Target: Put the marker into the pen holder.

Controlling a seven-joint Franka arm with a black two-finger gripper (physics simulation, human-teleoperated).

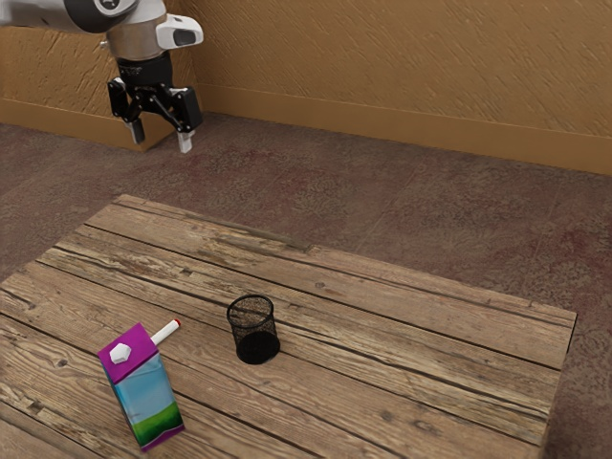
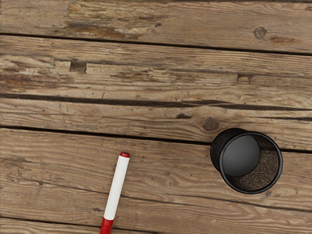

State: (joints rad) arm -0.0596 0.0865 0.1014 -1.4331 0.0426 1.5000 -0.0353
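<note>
A Franka arm (image 1: 142, 36) held its black two-finger gripper (image 1: 161, 138) released, with both fingers parted, high above the far end of a weathered plank table (image 1: 411, 359), at the exterior view's upper left. The red-and-white marker (image 1: 166, 332) lay on the boards outside the pen holder, partly hidden from the side camera by a drink carton (image 1: 150, 390); its white barrel and one red end showed beyond the carton's purple top. The black mesh pen holder (image 1: 257, 348) stood upright on the wood, round mouth facing up, near the marker but apart from it. The carton, printed with blue sky and green ground and topped by a white cap (image 1: 120, 354), stood at the exterior view's lower left. Seen from the wrist, the marker's white barrel ran between a short red end and a longer red section. Behind the table spread a mottled dark floor (image 1: 382, 210) and a rough ochre wall (image 1: 382, 76).
</note>
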